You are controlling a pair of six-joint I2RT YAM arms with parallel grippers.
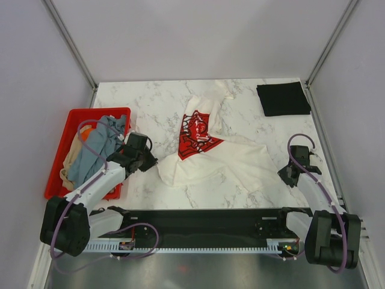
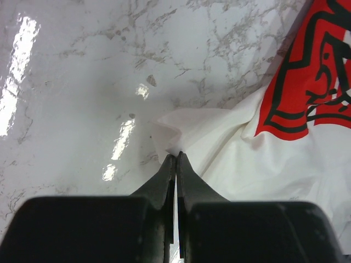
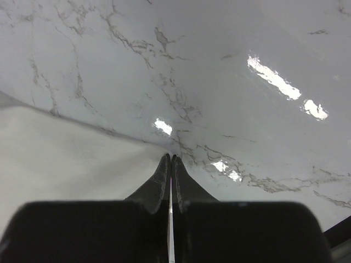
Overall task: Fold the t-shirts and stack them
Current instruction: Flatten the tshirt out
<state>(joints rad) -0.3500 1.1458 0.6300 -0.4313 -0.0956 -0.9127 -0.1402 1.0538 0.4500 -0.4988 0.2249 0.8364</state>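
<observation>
The cream-white t-shirt (image 1: 210, 159) with a red chest print (image 1: 195, 135) lies crumpled in the middle of the marble table. My left gripper (image 1: 150, 161) is at its left edge; in the left wrist view the jaws (image 2: 175, 156) are shut on a small peak of the white cloth (image 2: 181, 129). My right gripper (image 1: 284, 174) is at the shirt's right edge, shut, with the taut cloth edge (image 3: 66, 159) running into its tips (image 3: 170, 157). A folded black t-shirt (image 1: 283, 98) lies at the back right. Grey-blue (image 1: 96, 147) and tan (image 1: 71, 158) shirts are in the crate.
The red plastic crate (image 1: 90, 113) stands at the table's left edge, just behind my left arm. Bare marble (image 1: 150, 102) lies behind the white shirt. Grey walls close in the table at the back and both sides.
</observation>
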